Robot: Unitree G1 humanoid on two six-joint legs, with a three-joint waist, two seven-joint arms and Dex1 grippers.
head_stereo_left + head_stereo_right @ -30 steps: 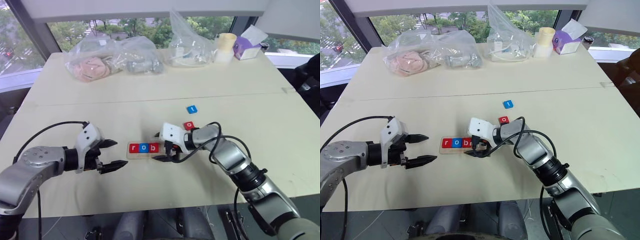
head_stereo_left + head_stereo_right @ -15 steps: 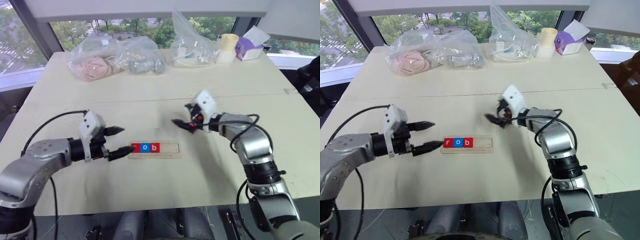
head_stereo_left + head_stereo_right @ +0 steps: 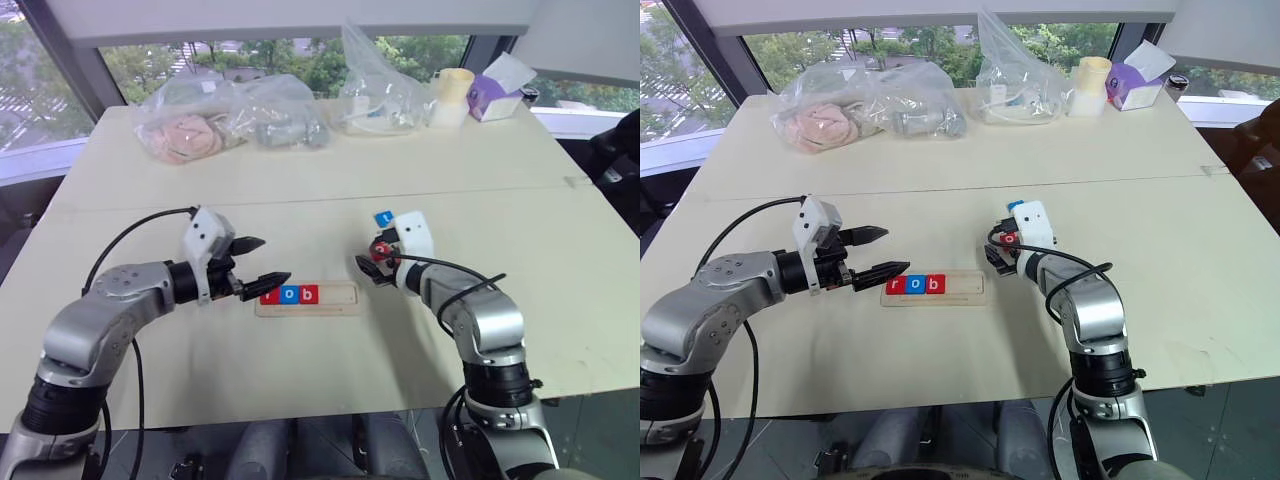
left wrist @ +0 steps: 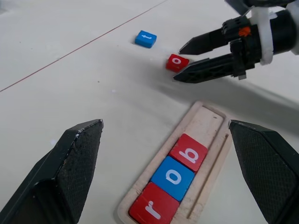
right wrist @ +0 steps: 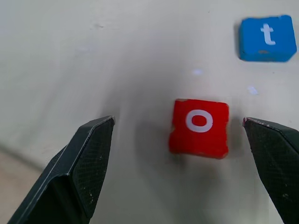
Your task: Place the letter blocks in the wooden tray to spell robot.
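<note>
— Tray (image 3: pixel 306 299) lying flat on table (image 3: pixel 300 200), long side across, roughly midway between the two grippers. Three blocks seated in its groove at the left end: red r (image 4: pixel 153 208), blue o (image 4: pixel 172 177), red b (image 4: pixel 188 152), touching in a row. Right part of groove bare.

— And the loose blocks?

— Red o (image 5: pixel 199 127) flat on table, beyond tray's right end and apart from it. Blue t (image 5: pixel 267 38) farther from tray than red o, near it but not touching.

— Right gripper (image 3: pixel 372 259)?

— Spread wide, holding nothing. Poised just beyond tray's right end, fingers pointing down toward table with red o between them; no contact visible on either side of that block.

— Left gripper (image 3: pixel 257 262)?

— Also spread, empty. Hanging over tray's left end, tips pointing along tray toward the right; fingertips well above red r, not touching it. Seen along its own fingers, whole tray sits in the gap between them.

— Anything else around?

— Well beyond tray, along table's far edge: clear bag with pink stuff (image 3: pixel 185 135), second bag (image 3: pixel 285 120) beside it, third bag (image 3: pixel 375 85) farther right, pale cup (image 3: pixel 452 92), purple box (image 3: pixel 495 95).
</note>
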